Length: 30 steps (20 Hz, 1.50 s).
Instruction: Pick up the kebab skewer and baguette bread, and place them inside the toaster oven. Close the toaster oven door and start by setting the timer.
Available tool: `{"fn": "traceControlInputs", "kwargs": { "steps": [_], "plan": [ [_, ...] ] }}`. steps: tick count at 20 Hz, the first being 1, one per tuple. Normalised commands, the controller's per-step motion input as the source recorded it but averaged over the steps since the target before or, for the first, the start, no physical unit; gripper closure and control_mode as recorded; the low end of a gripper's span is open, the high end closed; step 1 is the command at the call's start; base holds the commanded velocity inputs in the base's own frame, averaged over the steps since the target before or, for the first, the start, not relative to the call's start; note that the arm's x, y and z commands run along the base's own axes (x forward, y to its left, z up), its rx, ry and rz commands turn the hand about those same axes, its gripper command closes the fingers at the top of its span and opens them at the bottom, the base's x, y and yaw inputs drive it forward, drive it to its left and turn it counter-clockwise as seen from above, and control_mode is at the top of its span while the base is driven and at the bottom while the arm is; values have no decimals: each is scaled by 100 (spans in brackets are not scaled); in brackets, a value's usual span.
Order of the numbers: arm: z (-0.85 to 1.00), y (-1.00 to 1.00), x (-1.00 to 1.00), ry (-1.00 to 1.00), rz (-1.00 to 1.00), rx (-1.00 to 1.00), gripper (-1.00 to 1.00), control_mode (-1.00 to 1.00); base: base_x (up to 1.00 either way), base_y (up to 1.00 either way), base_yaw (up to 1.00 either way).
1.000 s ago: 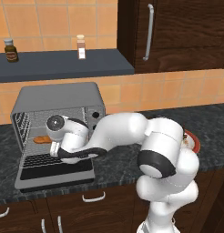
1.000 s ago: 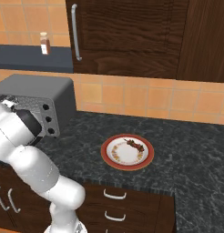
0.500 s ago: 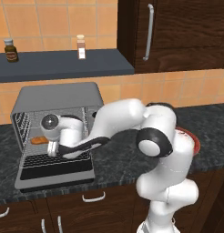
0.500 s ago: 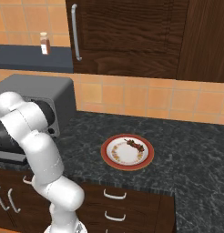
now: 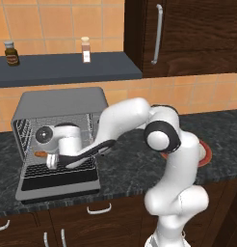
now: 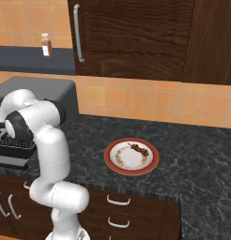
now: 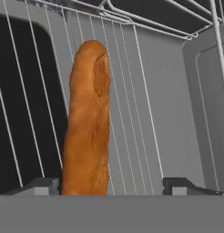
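The gripper stands with its jaws spread wide inside the toaster oven at the left of the left base view, gripping nothing. The baguette bread lies on the wire rack, left of centre in the hand view beside the left fingertip, while the kebab skewer sits on the plate at the middle of the right base view.

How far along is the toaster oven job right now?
Under way: the baguette lies on the wire rack inside the toaster oven, with the gripper open around its near end. In hand: nothing is gripped. Left: the kebab skewer sits on the plate, the oven door is down, and the timer is unset.
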Motion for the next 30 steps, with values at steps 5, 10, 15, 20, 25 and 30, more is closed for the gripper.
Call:
{"fn": "traceControlInputs", "kwargs": {
  "steps": [5,10,15,20,25,30],
  "plan": [
    [8,0,-7,0,0,0,-100,-100,0,0,0],
    [34,-27,-14,0,0,0,-100,-100,0,0,0],
    [15,-67,-62,0,-4,1,-100,-100,0,0,0],
    [42,-98,-73,0,-17,23,-100,-100,0,0,0],
    [60,-100,-47,9,-23,26,-100,-100,0,0,0],
    [38,-100,-49,0,-11,17,-100,-100,0,0,0]
  ]
}}
